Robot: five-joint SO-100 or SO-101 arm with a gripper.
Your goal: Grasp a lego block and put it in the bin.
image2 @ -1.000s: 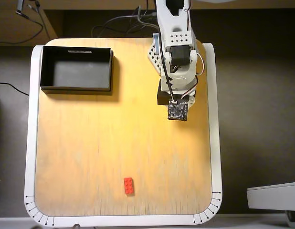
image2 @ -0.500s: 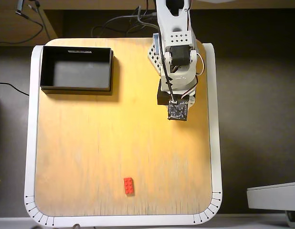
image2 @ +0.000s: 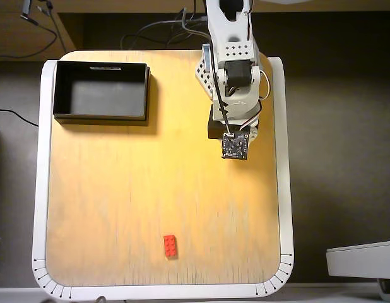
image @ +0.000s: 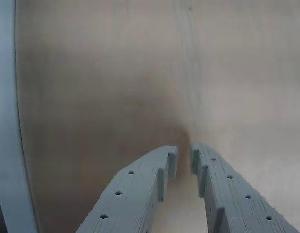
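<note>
A small red lego block [image2: 170, 245] lies on the wooden tabletop near the front edge in the overhead view, well away from the arm. The black bin [image2: 100, 117] stands empty at the table's back left corner, with a white label on its far rim. The white arm [image2: 233, 76] reaches in from the back right, and its wrist camera board [image2: 235, 146] covers the fingers from above. In the wrist view my gripper [image: 184, 155] hangs over bare wood with its grey fingers [image: 140, 189] nearly together and nothing between them. Neither block nor bin shows in the wrist view.
The table's white raised border [image2: 38, 189] runs around the wood, and it also shows as a white border [image: 4, 121] at the wrist view's left. Cables [image2: 157, 31] trail behind the table. A pale object [image2: 362, 259] sits off the table at lower right.
</note>
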